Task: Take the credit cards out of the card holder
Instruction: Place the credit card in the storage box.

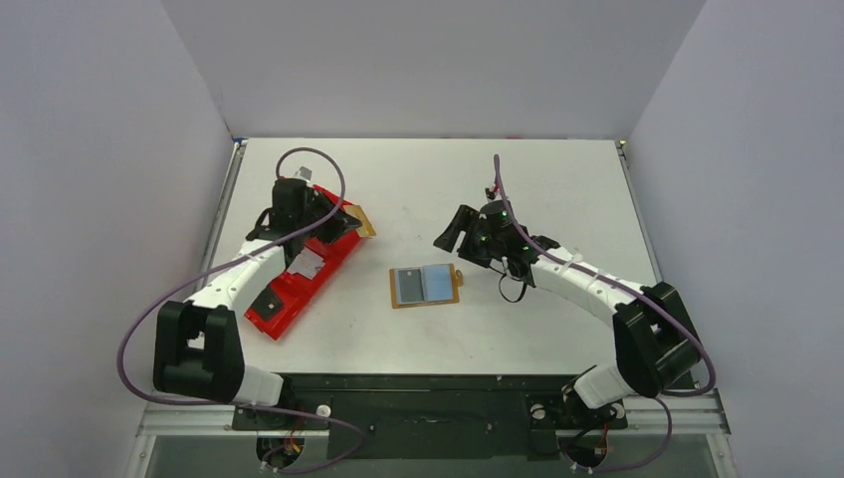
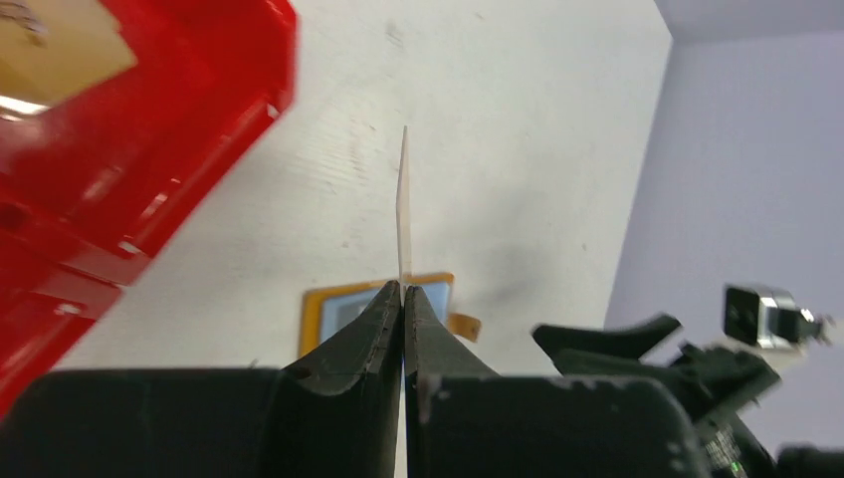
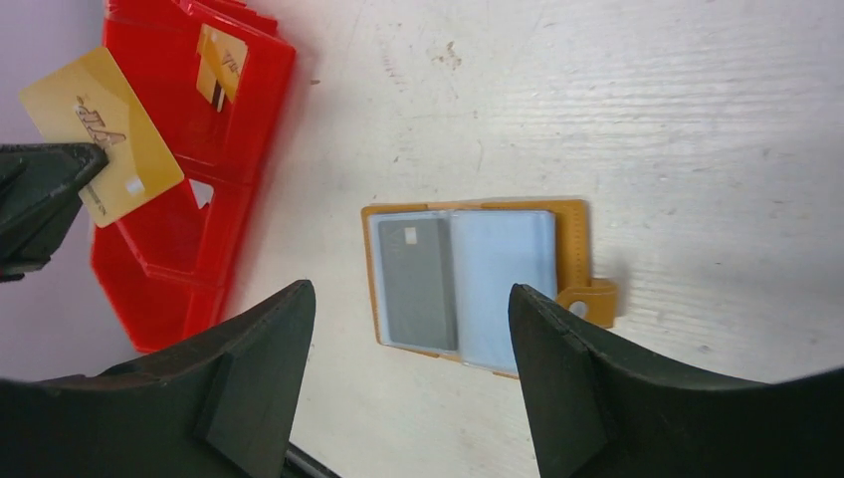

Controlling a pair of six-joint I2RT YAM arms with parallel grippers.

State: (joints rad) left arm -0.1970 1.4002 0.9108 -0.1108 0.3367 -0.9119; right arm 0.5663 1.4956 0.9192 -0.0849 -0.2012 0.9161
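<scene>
Left jaws tight on one gold card (image 3: 105, 134); right jaws wide near one card holder (image 3: 572, 227), one card (image 3: 416, 284) inside.

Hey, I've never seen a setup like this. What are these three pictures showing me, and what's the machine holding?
Two robot arms sit at a white table. One picture looks down from above; the other two come from a camera on each wrist. On the table lie a red tray and an open tan card holder showing a dark card and an empty pale pocket. The left gripper is shut on a gold card near the tray. The right gripper is open, pointed at the holder.
</scene>
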